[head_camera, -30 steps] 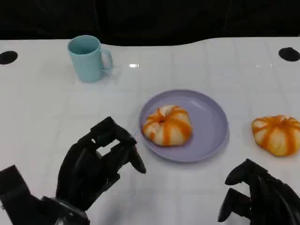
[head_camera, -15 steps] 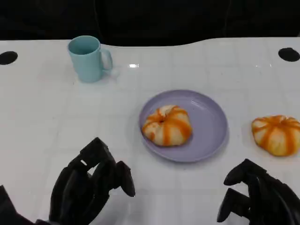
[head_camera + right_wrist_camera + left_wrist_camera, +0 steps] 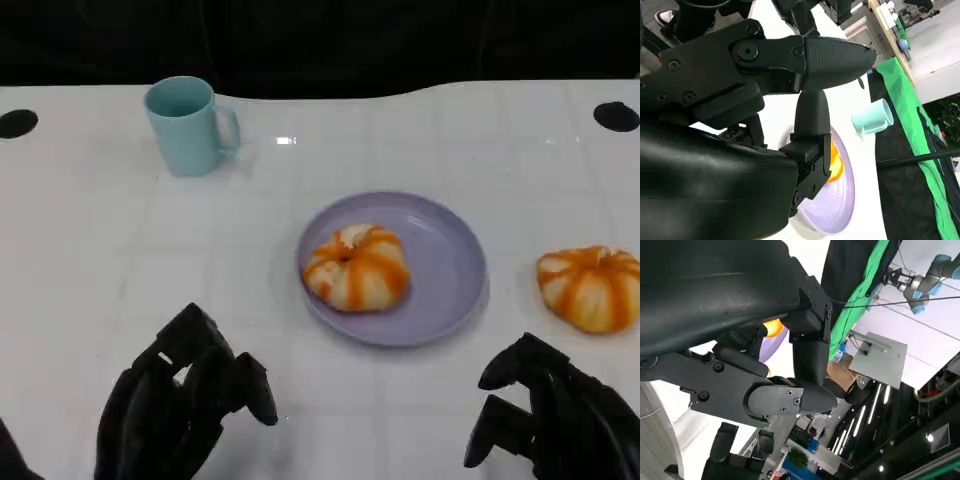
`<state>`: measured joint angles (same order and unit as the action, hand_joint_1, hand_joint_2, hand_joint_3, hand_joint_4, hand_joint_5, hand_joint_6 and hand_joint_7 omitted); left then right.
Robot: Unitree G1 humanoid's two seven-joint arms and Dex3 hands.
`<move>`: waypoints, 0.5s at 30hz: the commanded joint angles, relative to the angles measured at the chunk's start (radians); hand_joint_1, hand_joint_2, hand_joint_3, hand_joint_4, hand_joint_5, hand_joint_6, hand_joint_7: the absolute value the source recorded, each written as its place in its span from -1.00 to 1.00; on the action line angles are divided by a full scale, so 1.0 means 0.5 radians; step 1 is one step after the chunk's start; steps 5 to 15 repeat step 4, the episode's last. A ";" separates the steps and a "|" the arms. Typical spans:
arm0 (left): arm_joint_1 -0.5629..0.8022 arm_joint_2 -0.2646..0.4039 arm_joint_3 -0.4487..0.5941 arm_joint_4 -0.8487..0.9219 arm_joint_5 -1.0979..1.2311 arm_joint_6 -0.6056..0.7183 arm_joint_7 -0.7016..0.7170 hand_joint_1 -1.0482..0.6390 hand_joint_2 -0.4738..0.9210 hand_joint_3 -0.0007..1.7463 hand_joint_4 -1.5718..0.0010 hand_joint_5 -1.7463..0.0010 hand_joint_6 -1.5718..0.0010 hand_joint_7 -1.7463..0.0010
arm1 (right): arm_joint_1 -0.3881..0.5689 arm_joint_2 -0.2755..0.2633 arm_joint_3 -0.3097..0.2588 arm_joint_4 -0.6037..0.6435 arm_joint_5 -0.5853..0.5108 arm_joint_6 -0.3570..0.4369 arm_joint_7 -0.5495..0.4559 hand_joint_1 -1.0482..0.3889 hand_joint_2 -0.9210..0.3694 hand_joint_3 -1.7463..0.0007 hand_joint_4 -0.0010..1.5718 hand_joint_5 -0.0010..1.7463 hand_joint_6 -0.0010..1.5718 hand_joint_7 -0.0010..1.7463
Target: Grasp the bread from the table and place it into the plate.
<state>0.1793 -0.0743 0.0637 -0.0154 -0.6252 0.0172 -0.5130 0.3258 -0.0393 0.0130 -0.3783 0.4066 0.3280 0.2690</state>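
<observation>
Bread, a round orange-striped bun, lies in the lilac plate; I see a second striped bun on the white table, right of the plate. My left hand and right hand hover low, fingers curled, holding nothing

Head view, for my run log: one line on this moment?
orange-striped bread: on purple plate | second bread: on table | left hand: nearly closed | right hand: open

Two orange-striped breads, one purple plate, one blue mug, two robot hands.
</observation>
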 commanded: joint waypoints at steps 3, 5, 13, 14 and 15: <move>-0.026 0.009 0.041 0.041 0.026 -0.021 -0.012 -0.45 1.00 -0.57 -0.03 -1.00 0.30 -1.00 | -0.014 -0.003 -0.011 0.021 0.011 -0.035 0.007 -0.27 -1.00 0.47 -0.22 1.00 -0.50 0.93; -0.029 0.012 0.042 0.044 0.027 -0.018 -0.016 -0.45 1.00 -0.57 -0.03 -1.00 0.29 -1.00 | -0.015 0.000 -0.012 0.023 0.017 -0.027 0.004 -0.27 -1.00 0.48 -0.22 1.00 -0.50 0.93; -0.029 0.012 0.042 0.044 0.027 -0.018 -0.016 -0.45 1.00 -0.57 -0.03 -1.00 0.29 -1.00 | -0.015 0.000 -0.012 0.023 0.017 -0.027 0.004 -0.27 -1.00 0.48 -0.22 1.00 -0.50 0.93; -0.029 0.012 0.042 0.044 0.027 -0.018 -0.016 -0.45 1.00 -0.57 -0.03 -1.00 0.29 -1.00 | -0.015 0.000 -0.012 0.023 0.017 -0.027 0.004 -0.27 -1.00 0.48 -0.22 1.00 -0.50 0.93; -0.029 0.012 0.042 0.044 0.027 -0.018 -0.016 -0.45 1.00 -0.57 -0.03 -1.00 0.29 -1.00 | -0.015 0.000 -0.012 0.023 0.017 -0.027 0.004 -0.27 -1.00 0.48 -0.22 1.00 -0.50 0.93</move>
